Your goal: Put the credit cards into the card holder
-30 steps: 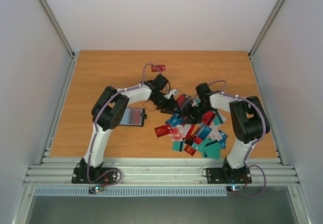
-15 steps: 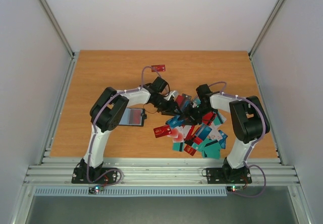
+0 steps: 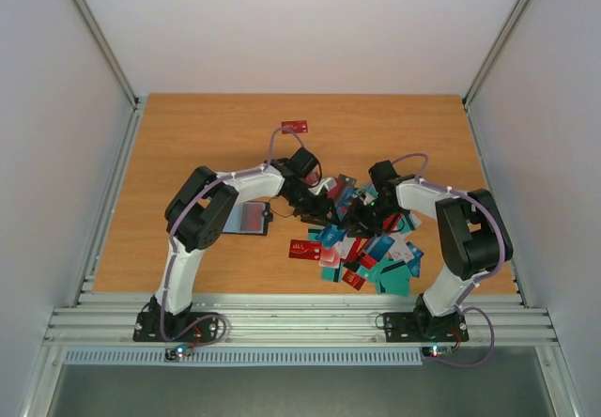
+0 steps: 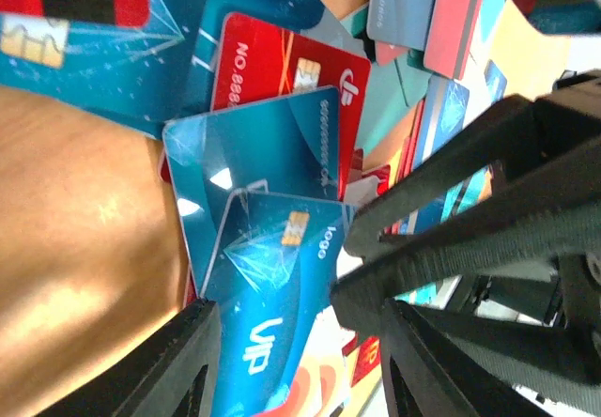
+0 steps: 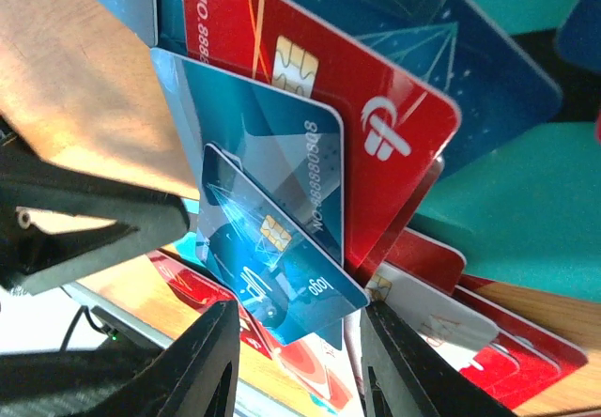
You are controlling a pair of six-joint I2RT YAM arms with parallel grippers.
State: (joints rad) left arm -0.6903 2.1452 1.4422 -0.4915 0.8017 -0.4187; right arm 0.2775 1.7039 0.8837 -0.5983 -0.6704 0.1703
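Left gripper (image 4: 300, 368) and right gripper (image 5: 300, 361) each stand half apart astride one blue VIP card (image 4: 272, 285); whether either pinches it, I cannot tell. They meet tip to tip at mid-frame, over the upper left edge of the credit cards (image 3: 376, 257). The card holder (image 3: 250, 218) lies open just left, with my left arm above.
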